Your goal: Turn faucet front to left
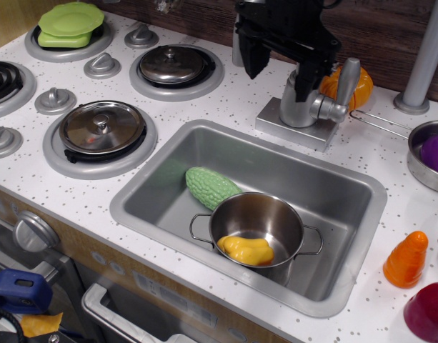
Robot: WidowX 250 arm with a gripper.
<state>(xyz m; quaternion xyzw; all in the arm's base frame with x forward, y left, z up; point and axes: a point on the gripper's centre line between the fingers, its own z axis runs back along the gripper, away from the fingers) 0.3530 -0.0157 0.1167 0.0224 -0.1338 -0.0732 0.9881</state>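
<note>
Fingers (253,66) of the gripper (279,61) hanging spread, black, one at left near the spout, one at right beside the faucet body; whether anything is pinched between them cannot be told, since the black housing covers the gap. Spout tip of the faucet (304,96) just visible as a grey sliver at the left edge of the gripper, up over the back counter and clear of the sink (168,153). Faucet body upright on its square base plate at the sink's far rim, side lever sticking out to the right, near an orange toy (360,84) behind it.

Judgement on progress: spout appears well off the basin and pointing leftward, so turn looks mostly done. Exact end angle hidden by the gripper. Remaining, probably: a little more swing if needed, then letting go and lifting away.

Elsewhere: pot (256,221) with a yellow piece in the sink, green bumpy vegetable (210,186) just beside it. Untouched.
</note>
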